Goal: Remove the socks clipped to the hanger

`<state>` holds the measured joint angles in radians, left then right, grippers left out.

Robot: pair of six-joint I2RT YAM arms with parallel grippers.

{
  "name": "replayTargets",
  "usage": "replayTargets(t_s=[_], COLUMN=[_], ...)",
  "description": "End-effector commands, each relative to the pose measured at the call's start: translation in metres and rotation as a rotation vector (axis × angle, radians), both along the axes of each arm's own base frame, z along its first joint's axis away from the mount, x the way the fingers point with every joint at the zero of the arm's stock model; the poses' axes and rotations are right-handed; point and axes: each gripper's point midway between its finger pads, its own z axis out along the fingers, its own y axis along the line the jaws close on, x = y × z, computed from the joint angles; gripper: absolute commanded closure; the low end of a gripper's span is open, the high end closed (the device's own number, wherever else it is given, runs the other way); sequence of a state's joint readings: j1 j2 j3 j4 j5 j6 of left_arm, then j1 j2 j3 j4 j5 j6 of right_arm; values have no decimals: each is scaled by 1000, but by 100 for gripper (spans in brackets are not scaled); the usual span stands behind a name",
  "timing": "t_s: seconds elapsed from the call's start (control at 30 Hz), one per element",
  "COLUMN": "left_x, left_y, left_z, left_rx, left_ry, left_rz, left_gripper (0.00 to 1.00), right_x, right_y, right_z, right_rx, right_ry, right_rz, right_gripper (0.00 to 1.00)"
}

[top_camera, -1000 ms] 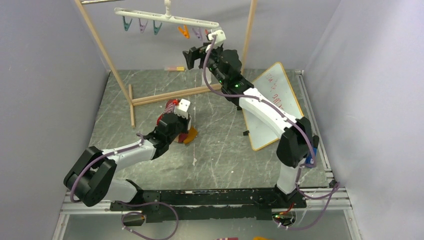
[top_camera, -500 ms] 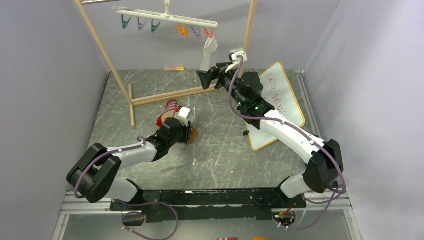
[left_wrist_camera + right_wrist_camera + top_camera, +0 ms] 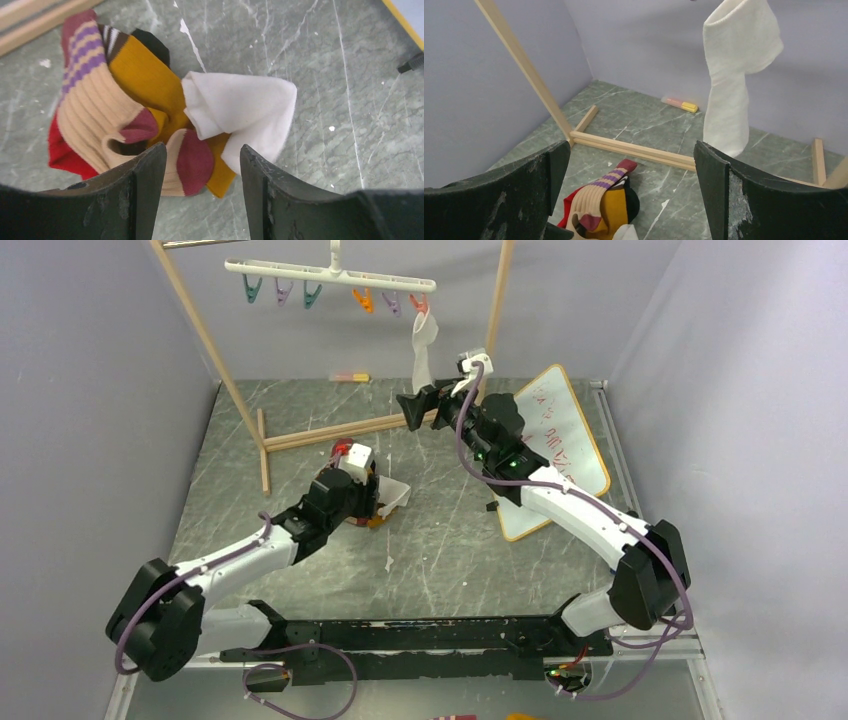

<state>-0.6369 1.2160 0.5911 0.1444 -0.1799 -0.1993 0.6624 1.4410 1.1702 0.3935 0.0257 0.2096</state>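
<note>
1. Left hand (image 3: 202, 149), jaws partly apart and empty, hovers over the heaped socks (image 3: 150, 95) on the tabletop (image 3: 325, 60), below and nearer than the hanger (image 3: 330, 273). A loose white sock (image 3: 245, 107) lies on top.
2. Right hand (image 3: 631, 145), jaws wide and empty, is the nearer to the hanging white sock (image 3: 734, 75). This sock hangs vertically under the hanger's right end.
3. The clip (image 3: 420, 306) is outside the wrist view, so its hold cannot be judged.

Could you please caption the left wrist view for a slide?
Open left gripper above the sock pile on the table, white sock overlapping the mustard one.
</note>
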Motion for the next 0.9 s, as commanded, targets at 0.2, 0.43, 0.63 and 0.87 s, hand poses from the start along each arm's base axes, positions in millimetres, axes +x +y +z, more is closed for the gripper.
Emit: replayTargets(t_s=[0.2,0.43,0.63,0.87], left_x=[11,28,47,75], left_y=[6,-6,-24,-50], left_z=[52,74,104,134], left_rx=[-26,-51,-103,-149], left_ry=[-149,-233,-333,-407], left_rz=[33,21,-9,-34], left_gripper=[36,36,35,35], right_x=[-10,-16,-11,-9], right_y=[-25,-46,-70,-82], right_z=[32,39,40,39], right_rx=[75,114,176,188], right_ry=[-75,-98,-77,-68], right_rz=[-57,-83,-61,-73], right_gripper=[0,0,0,0])
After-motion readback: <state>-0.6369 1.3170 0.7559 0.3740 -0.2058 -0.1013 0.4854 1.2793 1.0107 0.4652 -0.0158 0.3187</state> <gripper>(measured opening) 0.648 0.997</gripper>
